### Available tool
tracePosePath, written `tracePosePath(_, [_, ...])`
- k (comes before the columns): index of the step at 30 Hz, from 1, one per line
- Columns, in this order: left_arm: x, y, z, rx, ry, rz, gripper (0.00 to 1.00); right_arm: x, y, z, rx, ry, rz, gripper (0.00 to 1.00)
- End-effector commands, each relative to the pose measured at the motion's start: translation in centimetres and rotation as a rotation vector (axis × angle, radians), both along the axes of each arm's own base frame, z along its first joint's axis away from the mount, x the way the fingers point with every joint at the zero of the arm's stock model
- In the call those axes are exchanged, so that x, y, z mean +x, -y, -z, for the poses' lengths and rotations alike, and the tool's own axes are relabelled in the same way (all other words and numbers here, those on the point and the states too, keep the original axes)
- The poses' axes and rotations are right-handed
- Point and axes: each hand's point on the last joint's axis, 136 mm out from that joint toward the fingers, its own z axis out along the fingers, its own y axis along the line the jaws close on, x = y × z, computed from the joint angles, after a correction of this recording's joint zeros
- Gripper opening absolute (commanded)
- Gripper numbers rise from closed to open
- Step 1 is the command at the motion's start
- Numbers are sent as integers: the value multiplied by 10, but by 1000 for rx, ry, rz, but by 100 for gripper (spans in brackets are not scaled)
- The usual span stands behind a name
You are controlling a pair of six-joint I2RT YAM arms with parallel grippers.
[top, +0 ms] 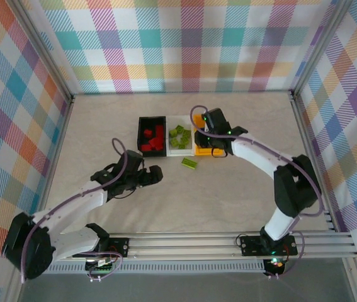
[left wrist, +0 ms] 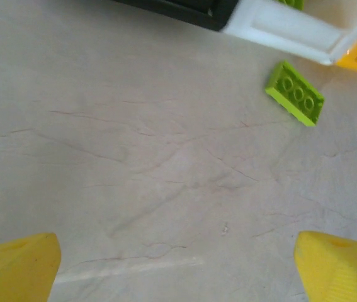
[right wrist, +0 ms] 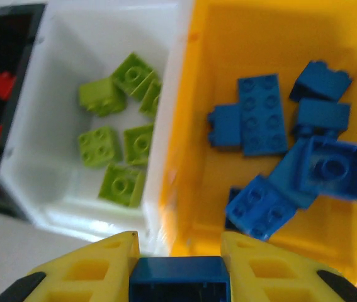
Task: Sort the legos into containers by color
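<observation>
Blue brick (right wrist: 178, 281): pinched by its sides between the fingers of the right gripper (right wrist: 178, 246), over the near wall of the orange-yellow bin (right wrist: 187, 145)
Orange-yellow bin, contents: other blue bricks (right wrist: 263, 113) lie loose, mostly to the right and far side; the near-left floor is bare
White bin (right wrist: 58, 182): directly left, walls touching; holds lime green bricks (right wrist: 97, 146)
Black bin (top: 152, 118): left again; holds red bricks (top: 155, 139)
Step in hand (judged): dropping the blue brick into the orange-yellow bin
Method advised: carry the brick inward, past the near wall and away from the wall shared with the white bin, before parting the fingers; let go low over the bare floor
Risk (judged): a release here could catch the rim and tip the brick onto the table (left wrist: 134, 157)
Left gripper (left wrist: 178, 251): fingers spread wide, nothing between them, above bare table
Lime green brick (left wrist: 294, 93): on the table, studs down, just in front of the white bin, apart from it
Remaining (judged): that loose brick belongs in the white bin
</observation>
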Motion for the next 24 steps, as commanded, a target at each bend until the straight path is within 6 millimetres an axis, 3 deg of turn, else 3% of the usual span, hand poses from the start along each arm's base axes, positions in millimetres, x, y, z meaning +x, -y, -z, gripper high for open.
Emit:
tracePosePath(1, [15, 25, -9, 7, 56, 49, 95, 21, 3, 2, -1, -22, -9, 30])
tracePosePath(4, [18, 41, 0, 31, 39, 86, 95, 42, 9, 1, 13, -24, 24, 33])
tracePosePath(8, [23, 52, 10, 58, 21, 109, 96, 61, 6, -6, 58, -35, 28, 53])
tracePosePath(12, [27, 54, 10, 69, 22, 106, 98, 57, 0, -25, 104, -4, 4, 59])
tracePosePath(15, [27, 48, 3, 82, 44, 93, 99, 38, 0, -32, 131, 2, -28, 60])
tracePosePath(18, [23, 38, -6, 84, 68, 73, 100, 3, -2, -29, 165, -12, -67, 61])
tracePosePath(24, [11, 14, -18, 104, 86, 47, 100, -78, -11, 1, 241, -82, -160, 62])
